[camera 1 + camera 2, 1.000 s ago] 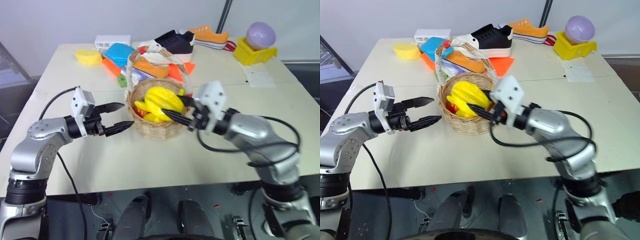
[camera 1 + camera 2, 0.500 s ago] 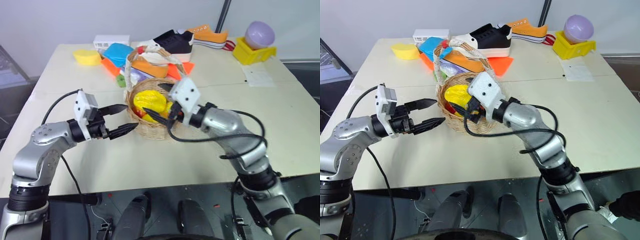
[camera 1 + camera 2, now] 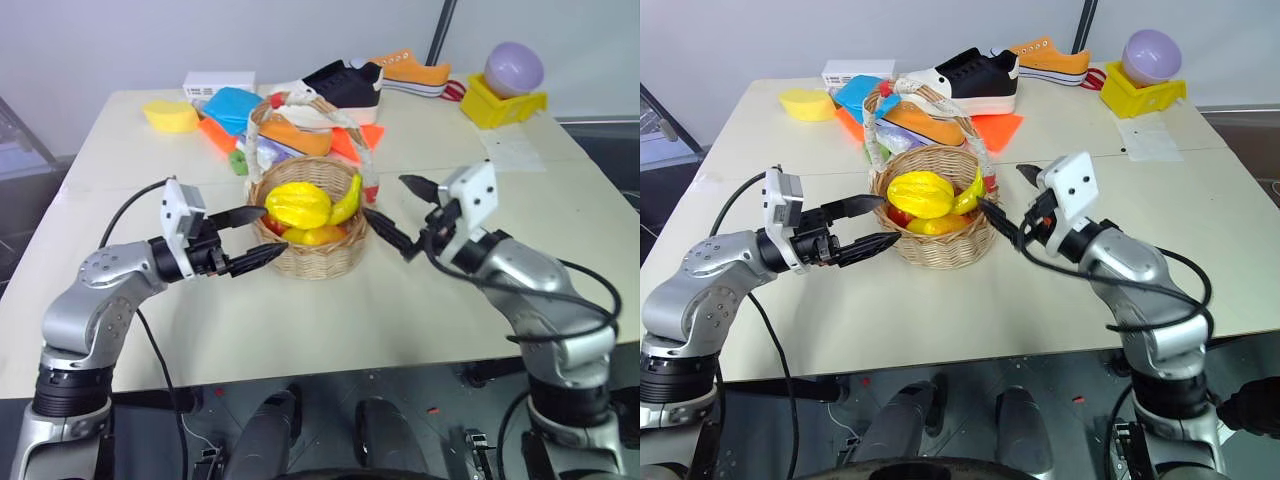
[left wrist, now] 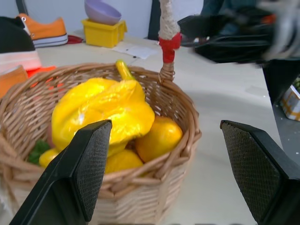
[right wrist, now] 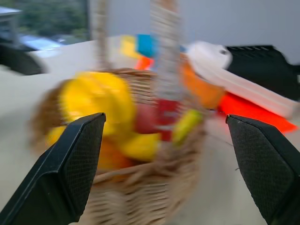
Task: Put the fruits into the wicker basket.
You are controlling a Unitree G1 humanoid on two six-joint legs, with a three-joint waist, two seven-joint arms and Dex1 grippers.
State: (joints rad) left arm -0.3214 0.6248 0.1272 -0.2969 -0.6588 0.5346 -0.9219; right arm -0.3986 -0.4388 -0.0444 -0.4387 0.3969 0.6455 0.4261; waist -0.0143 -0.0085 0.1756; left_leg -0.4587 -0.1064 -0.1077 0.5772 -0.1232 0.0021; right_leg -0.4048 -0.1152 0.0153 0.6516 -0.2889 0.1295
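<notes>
The starfruit (image 3: 297, 203) and the banana (image 3: 347, 199) lie in the wicker basket (image 3: 312, 258), on top of other fruit, near the middle of the table (image 3: 300, 320). The left gripper (image 3: 250, 238) hovers just left of the basket, fingers apart and empty. The right gripper (image 3: 400, 215) sits just right of it, fingers spread wide, holding nothing.
</notes>
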